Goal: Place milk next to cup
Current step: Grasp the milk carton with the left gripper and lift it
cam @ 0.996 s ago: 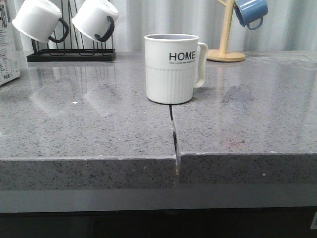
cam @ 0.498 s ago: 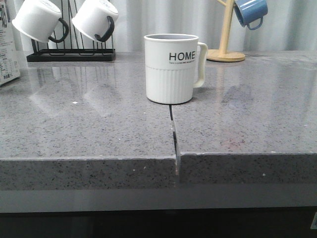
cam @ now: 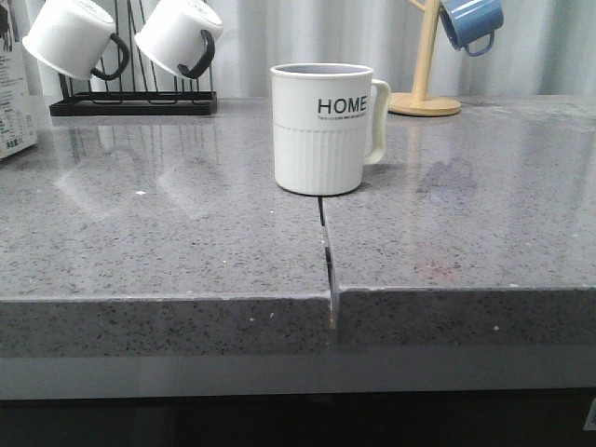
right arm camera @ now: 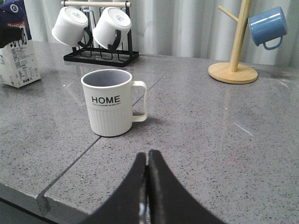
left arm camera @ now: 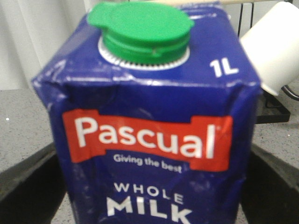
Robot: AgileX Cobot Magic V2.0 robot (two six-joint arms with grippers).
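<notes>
The milk carton (cam: 13, 88) is seen at the far left edge of the grey stone counter (cam: 186, 233), well apart from the HOME cup (cam: 326, 128), which is placed near the middle of the counter over the seam between the two slabs. In the left wrist view the milk carton (left arm camera: 149, 130) fills the frame, with its green cap on the blue top, and the black fingers (left arm camera: 28, 186) of the left gripper are seen on both sides of it; whether the carton is really pinched cannot be told. The right gripper (right arm camera: 147, 186) is pressed together, with nothing between its fingers, nearer than the cup (right arm camera: 112, 102). Behind, two white mugs (cam: 121, 37) are hung on a black rack (cam: 135, 102), and a blue mug (cam: 470, 23) on a wooden stand (cam: 424, 93).
</notes>
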